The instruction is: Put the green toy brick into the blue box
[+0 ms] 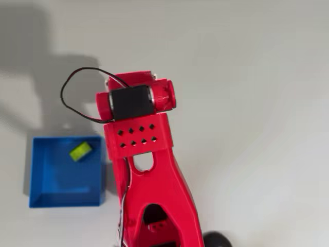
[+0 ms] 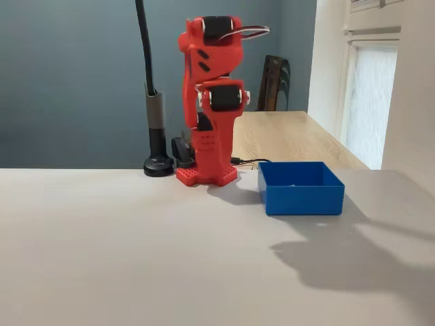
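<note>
ok so green brick [image 1: 80,151] already sitting inside blue box [image 1: 41,177], up near back wall, corner closest to my arm [image 1: 149,175]. Long axis tilted diagonal. Looks like job done, nothing left to grab. My arm folded up tall beside box [image 2: 301,189]. Claw tucked out of sight under wrist, can't tell if spread or pinched. From side, box wall hides brick.

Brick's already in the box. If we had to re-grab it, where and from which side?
Judging from the overhead view: come straight down from above, since the blue box's walls block any side approach. The green brick lies turned at an angle near the box's upper right corner, so rotate the claw to match and close across its two long sides. The nearby walls may crowd the fingers.
</note>
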Robot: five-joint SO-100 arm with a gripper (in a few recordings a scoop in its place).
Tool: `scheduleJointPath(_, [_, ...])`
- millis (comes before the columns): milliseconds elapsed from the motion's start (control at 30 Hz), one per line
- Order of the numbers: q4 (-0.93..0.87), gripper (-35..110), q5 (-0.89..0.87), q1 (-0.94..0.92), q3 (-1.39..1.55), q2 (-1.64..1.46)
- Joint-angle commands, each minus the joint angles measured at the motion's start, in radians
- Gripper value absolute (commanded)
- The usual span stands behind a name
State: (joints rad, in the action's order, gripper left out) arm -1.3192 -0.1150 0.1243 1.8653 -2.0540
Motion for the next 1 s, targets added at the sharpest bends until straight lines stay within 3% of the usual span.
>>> scheduleJointPath(0, [0.009,0,-0.006,-0.012,0.005,-0.112])
scheduleJointPath(633, [0.149,0,0.123,-0.089,0.735,-0.879])
scheduleJointPath(967, [0.184,0,0.103,-0.098,0.999,-1.095])
